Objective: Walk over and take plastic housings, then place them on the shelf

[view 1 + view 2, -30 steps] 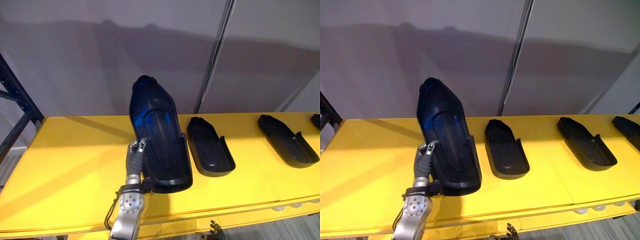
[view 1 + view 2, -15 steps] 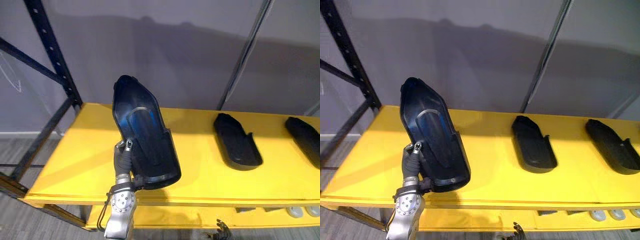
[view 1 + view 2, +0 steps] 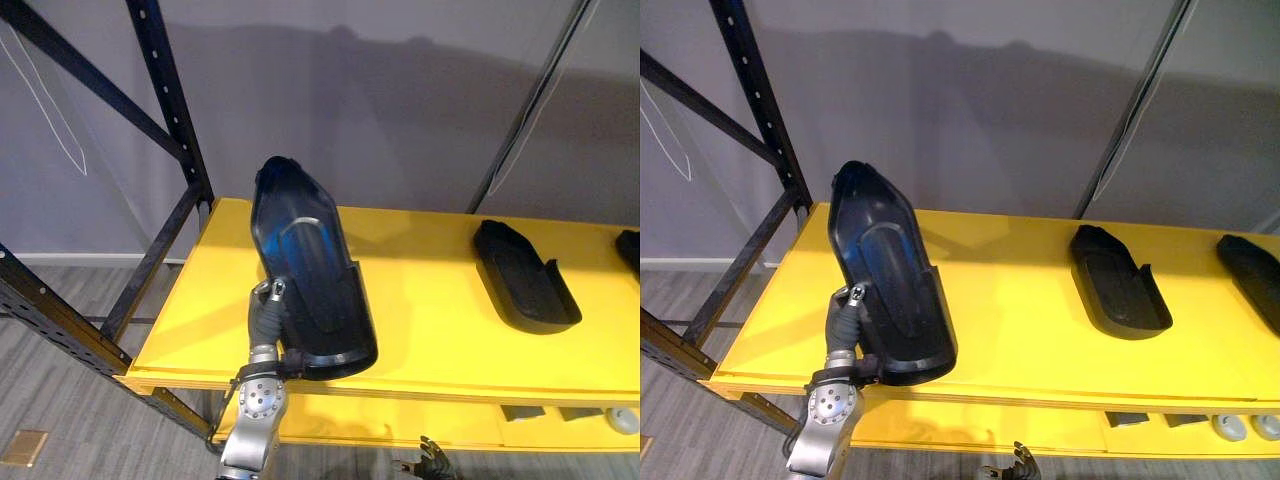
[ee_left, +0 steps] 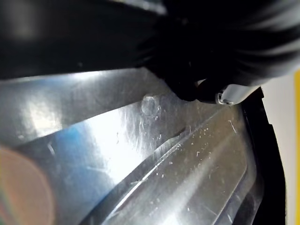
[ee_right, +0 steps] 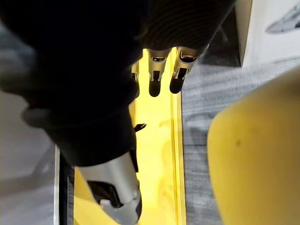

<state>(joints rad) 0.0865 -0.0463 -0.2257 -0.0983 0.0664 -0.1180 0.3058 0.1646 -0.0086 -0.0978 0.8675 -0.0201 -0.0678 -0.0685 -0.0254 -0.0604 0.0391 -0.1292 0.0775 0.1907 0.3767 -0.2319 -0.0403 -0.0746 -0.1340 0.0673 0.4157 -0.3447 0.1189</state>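
Note:
My left hand [image 3: 266, 312] is shut on the lower edge of a large dark plastic housing [image 3: 308, 270], which it holds upright and tilted over the left part of the yellow shelf board [image 3: 430, 330]. Up close, the housing's glossy inner face [image 4: 140, 154] shows past a dark fingertip [image 4: 224, 96] of that hand. My right hand [image 3: 429, 464] hangs low below the shelf's front edge. Its fingers [image 5: 159, 75] are straight, with nothing in them.
Two more dark housings lie flat on the board to the right, one [image 3: 1118, 283] near the middle and one [image 3: 1252, 276] at the right edge. The rack's black upright [image 3: 170, 110] and diagonal brace [image 3: 60, 320] stand at the left. Grey floor lies below.
The camera has moved: the shelf and its lying housings have slid right in the picture, and the rack's left frame shows more fully. My left hand still holds the housing upright.

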